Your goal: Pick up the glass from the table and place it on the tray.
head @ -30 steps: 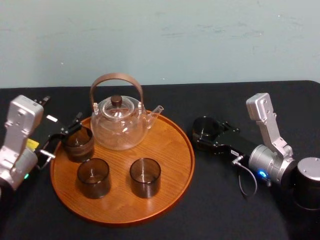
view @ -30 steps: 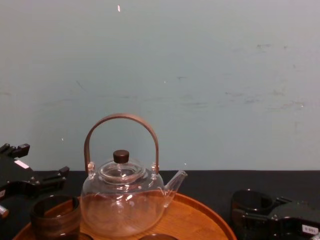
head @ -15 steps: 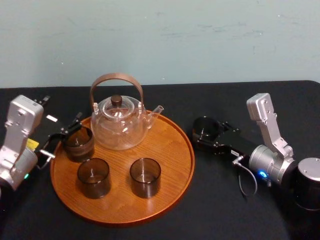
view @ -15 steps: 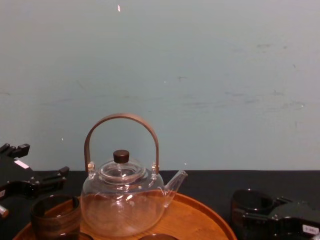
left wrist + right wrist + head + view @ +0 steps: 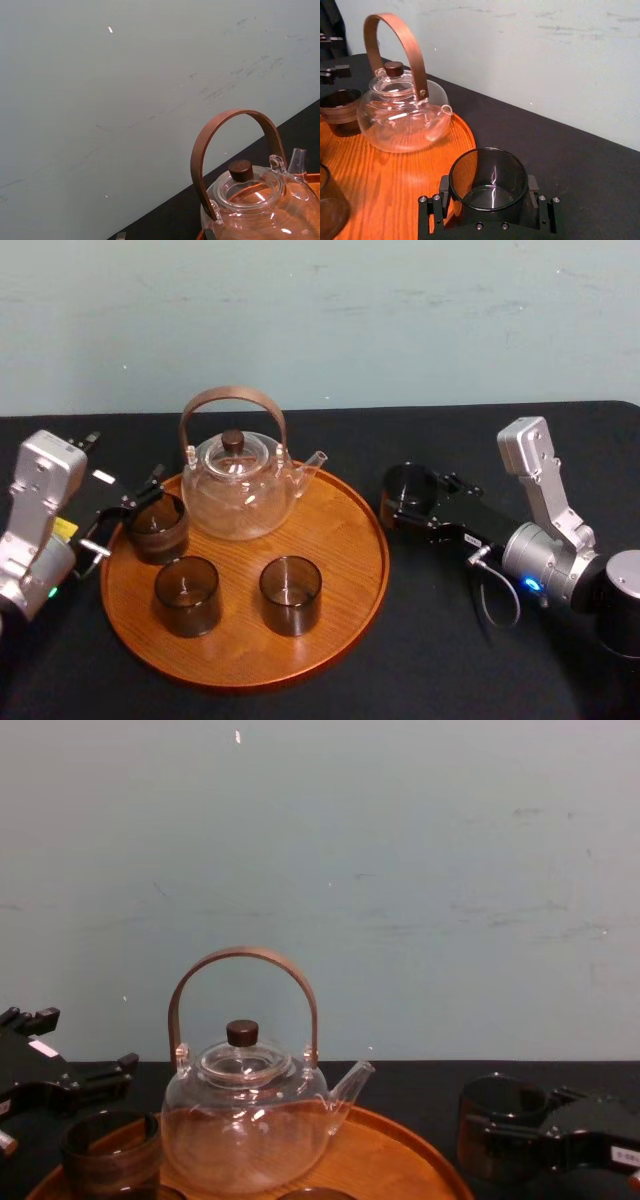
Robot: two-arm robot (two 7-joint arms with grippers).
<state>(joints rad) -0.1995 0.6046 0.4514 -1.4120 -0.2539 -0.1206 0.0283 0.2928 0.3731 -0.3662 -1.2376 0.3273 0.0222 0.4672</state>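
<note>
A dark smoky glass point(image 5: 410, 492) hangs just above the black table, right of the tray's rim, with my right gripper point(image 5: 406, 504) shut on it. The right wrist view shows that glass point(image 5: 488, 181) upright between the two black fingers point(image 5: 441, 189). From the chest it sits low at the right point(image 5: 500, 1118). The round orange-brown wooden tray point(image 5: 345, 545) lies at the centre. My left gripper point(image 5: 125, 515) rests open at the tray's left edge, its fingers empty near another dark glass point(image 5: 157, 526) that stands on the tray.
A clear glass teapot point(image 5: 238, 488) with a brown arched handle stands at the back of the tray. Two more dark glasses point(image 5: 187, 595) point(image 5: 290, 593) stand near the front. Bare wood lies on the tray's right side. A pale wall rises behind the table.
My right gripper has risen slightly with the glass and edged toward the tray. The left arm and the things on the tray have not moved.
</note>
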